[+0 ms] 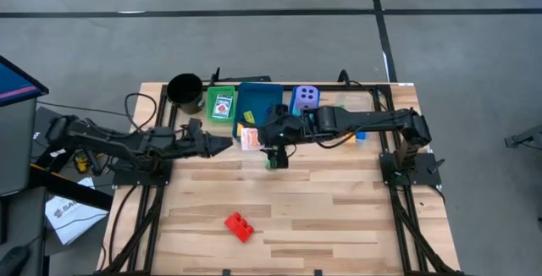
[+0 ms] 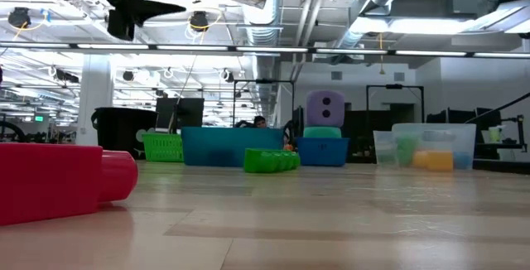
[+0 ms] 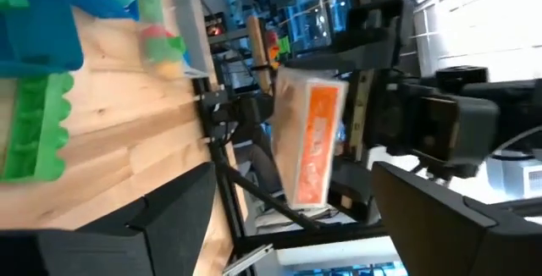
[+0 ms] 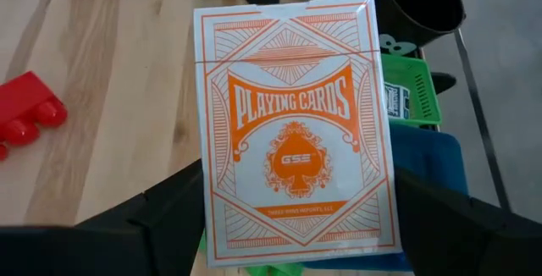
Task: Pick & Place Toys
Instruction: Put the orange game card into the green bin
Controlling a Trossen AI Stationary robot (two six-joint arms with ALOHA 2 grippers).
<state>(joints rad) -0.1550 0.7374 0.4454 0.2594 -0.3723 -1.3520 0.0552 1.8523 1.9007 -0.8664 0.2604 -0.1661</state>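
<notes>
I find the orange-and-white playing card box (image 4: pixel 292 128) held clear of the table near the centre of the high view, just below the blue tray (image 1: pixel 259 100). The right gripper (image 4: pixel 292 225) is clamped on its lower end, one finger on each narrow side, so the long axis runs straight out from those fingers. The left gripper (image 1: pixel 227 144) sits just left of the box in the high view, fingers spread apart and, in its wrist view, not touching the box. I judge the right arm has sole charge and is nearer the trays. The green brick (image 2: pixel 271 161) and red brick (image 1: pixel 239 225) lie on the table.
</notes>
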